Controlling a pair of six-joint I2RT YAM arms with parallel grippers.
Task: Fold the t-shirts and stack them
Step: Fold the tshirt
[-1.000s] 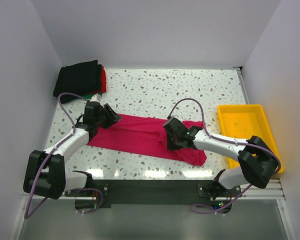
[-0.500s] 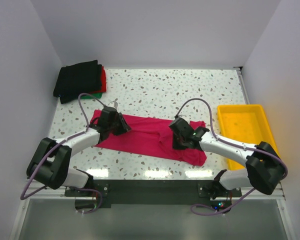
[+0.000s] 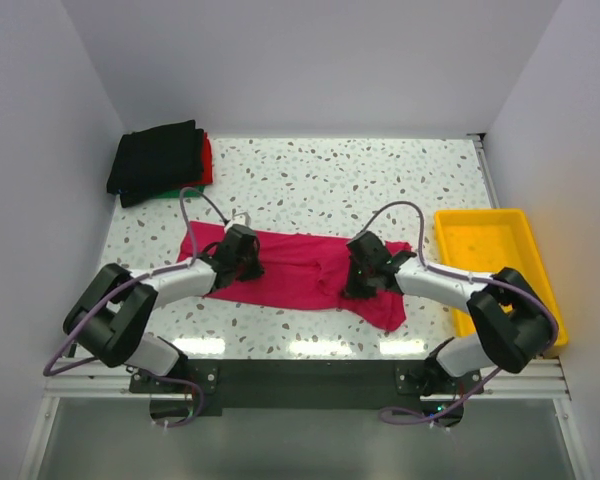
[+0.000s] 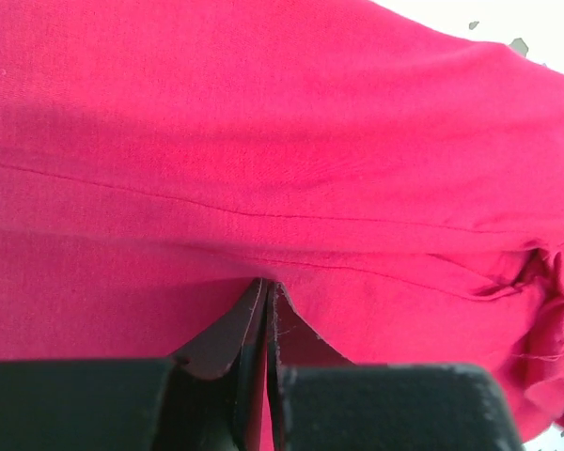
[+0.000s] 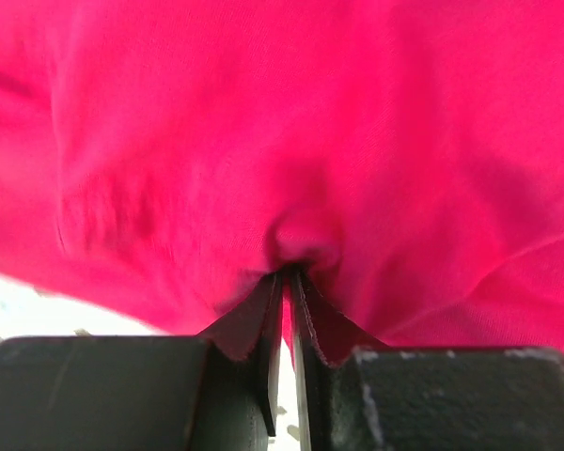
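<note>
A magenta-pink t-shirt (image 3: 300, 265) lies partly folded across the near middle of the table. My left gripper (image 3: 248, 262) is shut on its left part; in the left wrist view the cloth (image 4: 282, 141) fills the frame and the jaws are shut on top of flat cloth. My right gripper (image 3: 357, 280) is shut on the shirt's right part; the right wrist view shows a bunch of pink cloth (image 5: 301, 244) clamped between the jaws. A stack of folded t-shirts, black (image 3: 158, 158) on top with red (image 3: 207, 160) and a sliver of green below, sits at the far left corner.
A yellow plastic tray (image 3: 495, 265) stands at the right edge of the table. White walls close in the left, back and right sides. The speckled tabletop (image 3: 360, 185) shows behind the pink shirt.
The left gripper has moved a little rightward and toward the near edge, while the right gripper has barely moved. The left end of the shirt is about where it was.
</note>
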